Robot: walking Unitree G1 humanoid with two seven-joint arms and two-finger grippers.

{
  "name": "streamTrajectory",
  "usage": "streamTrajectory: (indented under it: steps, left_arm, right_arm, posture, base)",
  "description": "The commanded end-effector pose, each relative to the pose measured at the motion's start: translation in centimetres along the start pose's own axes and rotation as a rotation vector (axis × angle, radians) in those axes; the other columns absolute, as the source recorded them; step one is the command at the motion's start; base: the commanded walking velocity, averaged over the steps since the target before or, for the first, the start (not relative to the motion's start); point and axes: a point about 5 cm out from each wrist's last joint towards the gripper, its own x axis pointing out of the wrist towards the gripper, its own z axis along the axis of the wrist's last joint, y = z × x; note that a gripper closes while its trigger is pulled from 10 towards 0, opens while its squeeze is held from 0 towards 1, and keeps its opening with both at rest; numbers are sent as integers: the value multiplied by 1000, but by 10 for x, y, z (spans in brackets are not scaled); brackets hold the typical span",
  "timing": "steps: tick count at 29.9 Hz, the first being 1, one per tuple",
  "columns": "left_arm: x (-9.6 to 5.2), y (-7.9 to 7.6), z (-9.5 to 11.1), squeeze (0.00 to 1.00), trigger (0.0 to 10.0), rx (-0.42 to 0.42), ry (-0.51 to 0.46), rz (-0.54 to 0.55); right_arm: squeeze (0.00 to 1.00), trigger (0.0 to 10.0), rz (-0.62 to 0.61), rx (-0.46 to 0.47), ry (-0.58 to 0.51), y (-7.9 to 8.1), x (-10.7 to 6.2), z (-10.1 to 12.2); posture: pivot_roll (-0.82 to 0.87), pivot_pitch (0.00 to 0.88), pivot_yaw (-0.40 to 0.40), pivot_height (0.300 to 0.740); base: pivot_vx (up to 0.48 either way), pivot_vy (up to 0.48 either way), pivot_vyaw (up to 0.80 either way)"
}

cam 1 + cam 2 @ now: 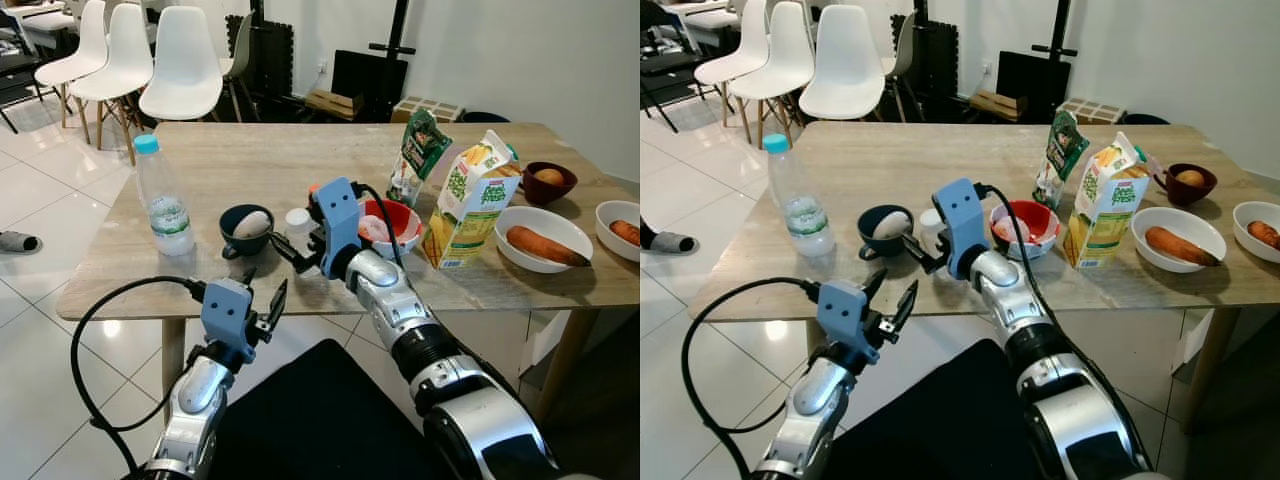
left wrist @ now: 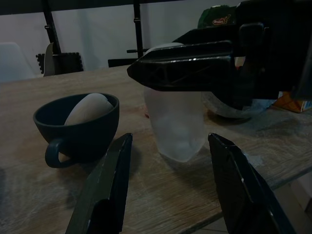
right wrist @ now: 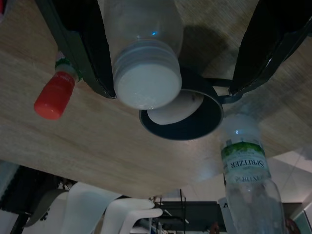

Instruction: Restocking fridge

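The dark cup [image 1: 245,232] and red bowl [image 1: 392,226] crowd the small bottle [image 1: 297,222]; table front edge [image 1: 150,300] lies open.

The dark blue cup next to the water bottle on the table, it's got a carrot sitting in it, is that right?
Not quite. The dark blue cup beside the water bottle holds a pale egg, not a carrot; the left eye view shows it. The carrot lies in a white bowl at the table's right end.
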Motion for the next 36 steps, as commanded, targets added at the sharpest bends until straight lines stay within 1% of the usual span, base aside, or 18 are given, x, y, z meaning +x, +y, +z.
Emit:
streamTrajectory:
  steps: [1,4,5,7,8,12,13,14,16,23,24,25,26,27,28,29,34,36]
  left_arm:
    - [1,-1,0,0,10000,2,9,-11]
    - [1,-1,1,0,10000,4,9,-17]
    - [1,-1,1,0,10000,4,9,-17]
    - [1,-1,1,0,10000,5,10,-21]
    - [1,-1,1,0,10000,5,10,-21]
    - [0,-1,2,0,10000,6,9,-25]
    - [0,-1,3,0,10000,7,8,-28]
    - [0,-1,3,0,10000,7,8,-28]
    - [1,-2,4,0,10000,7,6,-30]
    - [1,-2,4,0,10000,9,4,-28]
    - [1,-2,4,0,10000,9,4,-27]
    - [1,-2,4,0,10000,9,4,-27]
    - [1,-2,4,0,10000,9,4,-25]
    - [1,-2,4,0,10000,9,5,-25]
    - [1,-2,4,0,10000,9,6,-25]
    - [1,-2,4,0,10000,8,6,-25]
    - [2,-2,4,0,10000,8,7,-27]
    - [3,-2,4,0,10000,9,7,-28]
  right_arm:
    - [0,10000,-10,-11,16,1,1,-3]
    - [0,10000,-64,1,35,-1,4,-4]
    - [0,10000,-64,1,35,-1,4,-4]
    - [0,10000,-108,21,42,-2,6,-4]
    - [0,10000,-108,21,42,-2,6,-4]
    - [0,10000,-155,54,40,-2,8,-4]
    - [0,10000,-166,76,34,0,11,-2]
    - [0,10000,-166,76,34,0,11,-2]
    - [0,10000,-154,81,33,4,14,-1]
    - [0,10000,-137,83,32,9,16,0]
    - [0,8314,-136,85,32,9,17,0]
    - [0,8314,-136,85,32,9,17,0]
    - [0,7412,-137,86,33,10,17,-1]
    - [0,5725,-139,87,33,10,17,-1]
    - [0,4745,-141,88,34,10,17,-1]
    - [0,0,-139,94,33,10,17,-1]
    - [0,0,-140,97,33,9,16,-2]
    - [0,10000,-144,86,37,8,16,-3]
  posture:
    - [-55,62,-29,740]
    - [-53,74,-23,740]
    - [-53,74,-23,740]
    - [-50,86,-17,740]
    - [-50,86,-17,740]
    - [-47,95,-12,740]
    - [-46,98,-12,740]
    - [-46,98,-12,740]
    - [-44,103,-14,740]
    - [-42,103,-20,740]
    - [-41,102,-21,740]
    - [-41,102,-21,740]
    - [-41,102,-21,740]
    - [-42,102,-21,740]
    - [-44,100,-21,740]
    - [-45,98,-20,740]
    - [-47,96,-19,740]
    - [-47,96,-18,740]
  base:
    - [0,0,0]
    - [0,0,0]
    - [0,0,0]
    - [0,0,0]
    - [0,0,0]
    - [0,0,0]
    - [0,0,0]
    - [0,0,0]
    - [0,0,0]
    - [0,0,0]
    - [0,0,0]
    - [0,0,0]
    - [0,0,0]
    - [0,0,0]
    - [0,0,0]
    - [0,0,0]
    - [0,0,0]
    - [0,0,0]
